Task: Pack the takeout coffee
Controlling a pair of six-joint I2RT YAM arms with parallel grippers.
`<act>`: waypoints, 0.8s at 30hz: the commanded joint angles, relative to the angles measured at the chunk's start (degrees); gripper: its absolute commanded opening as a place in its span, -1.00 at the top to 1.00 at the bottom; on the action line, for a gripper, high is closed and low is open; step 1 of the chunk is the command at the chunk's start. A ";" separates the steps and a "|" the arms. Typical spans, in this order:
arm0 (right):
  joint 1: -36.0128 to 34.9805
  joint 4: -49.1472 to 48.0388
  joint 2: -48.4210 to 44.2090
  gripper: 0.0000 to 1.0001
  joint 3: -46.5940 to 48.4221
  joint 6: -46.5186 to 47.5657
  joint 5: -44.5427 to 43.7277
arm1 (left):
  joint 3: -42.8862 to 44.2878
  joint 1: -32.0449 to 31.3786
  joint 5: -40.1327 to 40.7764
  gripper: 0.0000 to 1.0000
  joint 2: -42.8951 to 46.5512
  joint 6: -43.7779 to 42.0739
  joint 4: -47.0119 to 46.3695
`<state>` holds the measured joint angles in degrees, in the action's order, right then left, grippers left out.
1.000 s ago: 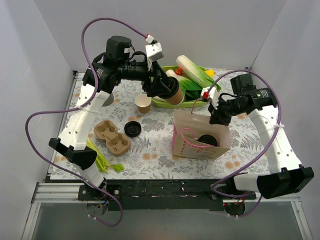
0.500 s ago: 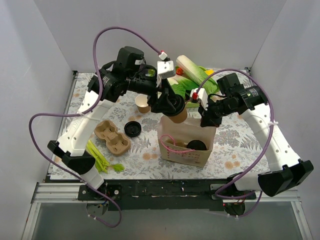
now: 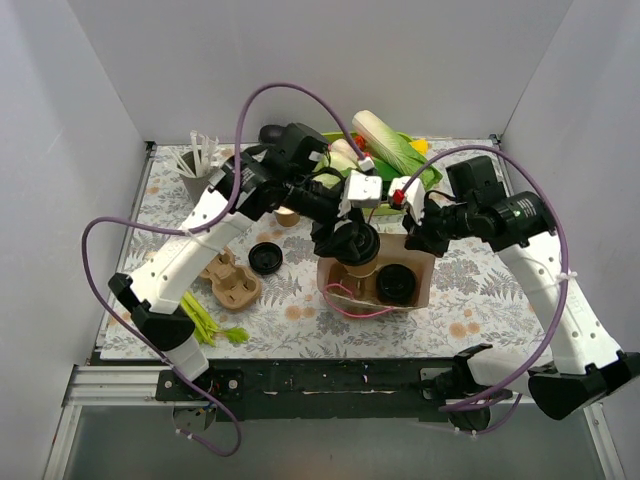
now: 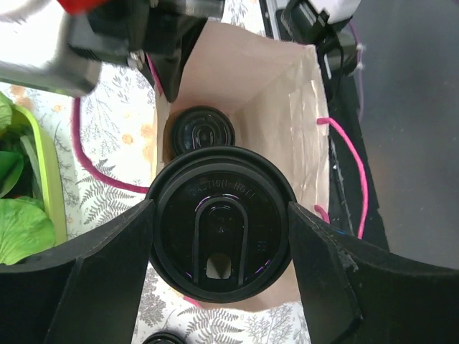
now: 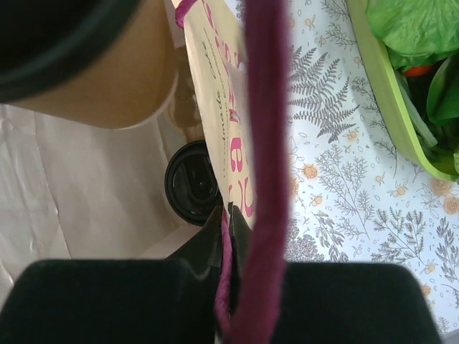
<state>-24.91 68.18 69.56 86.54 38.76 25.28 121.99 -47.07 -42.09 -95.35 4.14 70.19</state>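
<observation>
L tool [image 4: 219, 269] pinches lidded coffee cup [image 4: 219, 215] by its sides, just over bag [image 4: 280, 93]; 2nd cup [image 4: 203, 130] sits inside, below it. R tool [image 5: 231, 283] pressed shut on bag rim. Cup prob light, thin-walled, crushable: hold gently at mid-wall.

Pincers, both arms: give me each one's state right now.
Left pincer: closed on a lidded coffee cup, over the open paper bag.
Right pincer: shut, pinching the paper bag's rim.
</observation>
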 commanded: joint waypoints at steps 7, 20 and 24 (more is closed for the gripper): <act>-2.60 -9.29 -7.77 0.97 -6.56 -3.61 -1.28 | -14.23 -6.36 10.25 1.00 5.17 -14.94 -8.66; -6.99 -16.50 -14.54 0.97 -14.47 -3.78 -7.52 | -28.30 -12.17 19.23 1.00 11.50 -23.74 -14.83; -9.28 -17.38 -15.85 0.97 -16.49 -4.04 -7.87 | -30.67 -13.04 20.02 1.00 11.77 -25.14 -14.12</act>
<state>-32.27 55.24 55.33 71.66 35.29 18.35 93.08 -59.33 -24.21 -86.02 -18.26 56.45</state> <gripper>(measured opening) 0.035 0.693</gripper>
